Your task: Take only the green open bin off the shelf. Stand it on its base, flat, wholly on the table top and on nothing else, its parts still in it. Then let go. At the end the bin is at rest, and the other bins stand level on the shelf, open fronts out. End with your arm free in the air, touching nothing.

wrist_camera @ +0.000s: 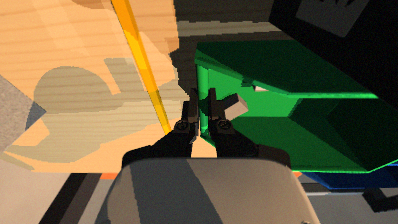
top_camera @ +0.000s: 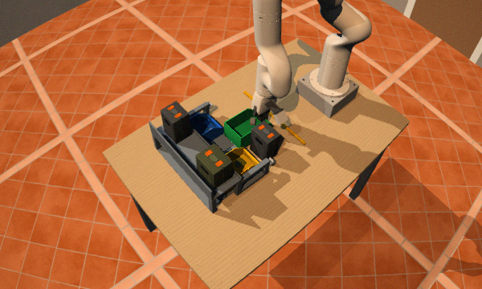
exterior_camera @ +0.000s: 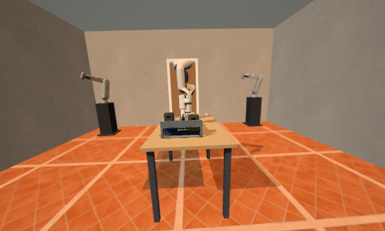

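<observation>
Fingers of the gripper (wrist_camera: 202, 104) are clamped on the front wall of the green bin (wrist_camera: 295, 105), one finger outside and one inside, as we see in the middle of the wrist view. Inside the bin, just right of the fingers, we see a small grey block (wrist_camera: 237, 106).

In the top view the bin (top_camera: 241, 129) is in the centre of the frame, at the open side of the grey shelf (top_camera: 185, 166), and we cannot tell if it touches the tabletop (top_camera: 225, 237). A blue bin (top_camera: 207, 125) is to its left and a yellow bin (top_camera: 243, 160) is below it. Three dark boxes (top_camera: 176, 120) with orange marks stand around them. A thin yellow rod (top_camera: 295, 134) lies on the tabletop just right of the green bin.
</observation>
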